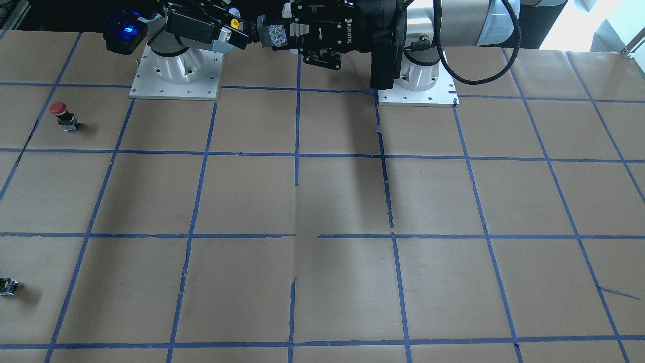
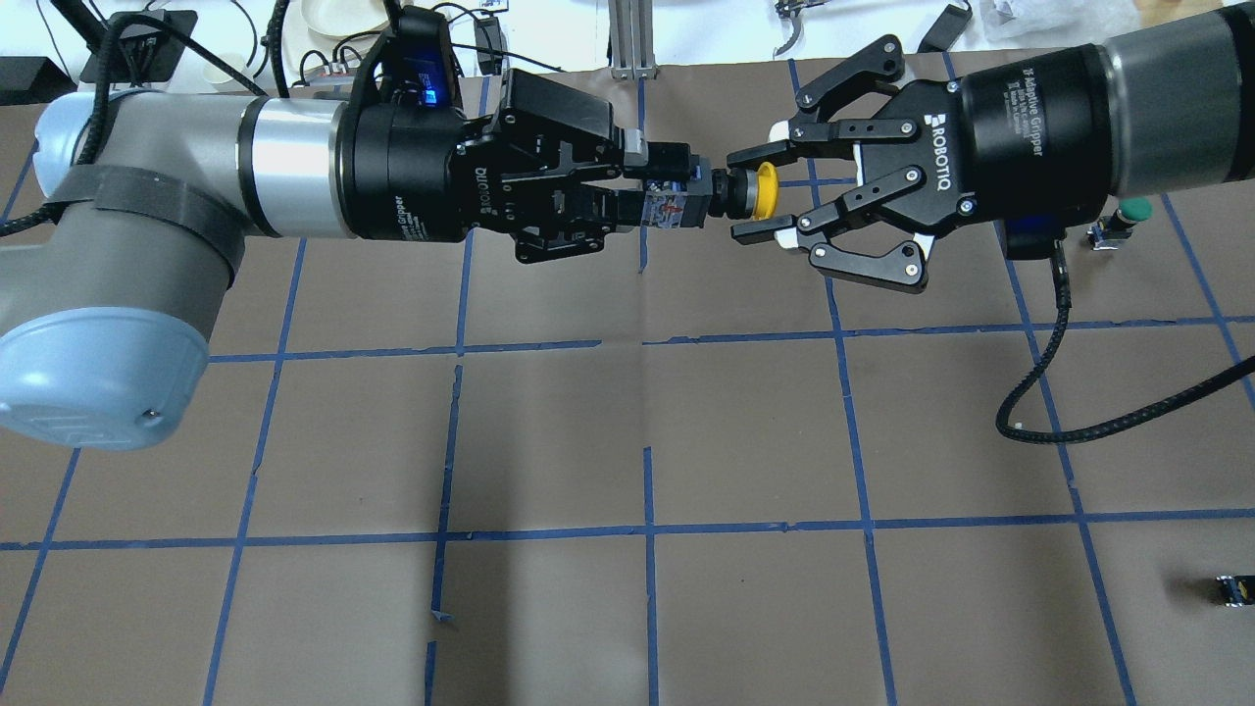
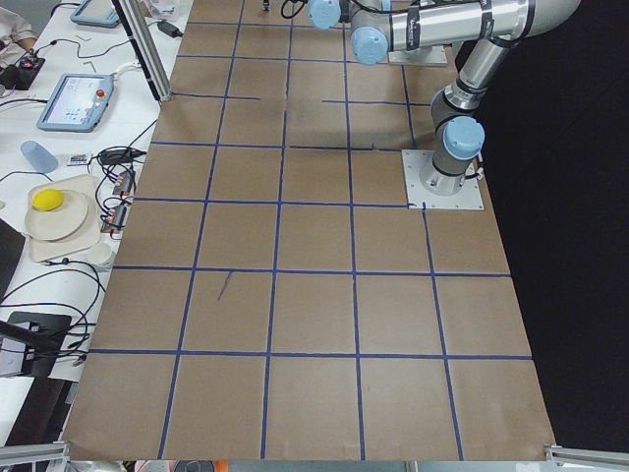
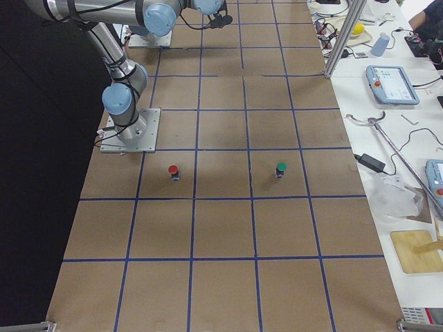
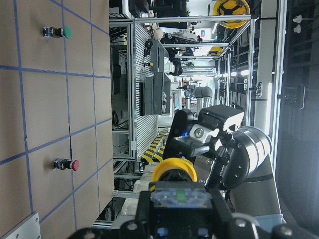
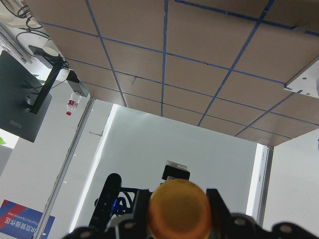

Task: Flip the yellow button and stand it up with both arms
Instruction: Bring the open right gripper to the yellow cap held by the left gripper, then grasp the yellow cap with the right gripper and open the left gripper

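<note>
The yellow button (image 2: 763, 188) is held level in the air between the two arms, above the table's far middle. My left gripper (image 2: 642, 186) is shut on its metallic contact block (image 2: 670, 206); the yellow cap points toward the right arm. My right gripper (image 2: 753, 194) is open, one finger on each side of the cap, with small gaps. In the front-facing view the cap (image 1: 234, 22) shows between the right gripper (image 1: 229, 31) and the left gripper (image 1: 292, 38). The left wrist view shows the cap (image 5: 173, 169) past the block (image 5: 179, 196). The right wrist view shows the cap (image 6: 179, 209) head-on.
A red-capped button (image 1: 63, 115) and a green-capped button (image 2: 1123, 218) stand on the table on the robot's right side. The arm bases (image 1: 176, 75) are at the robot's side of the table.
</note>
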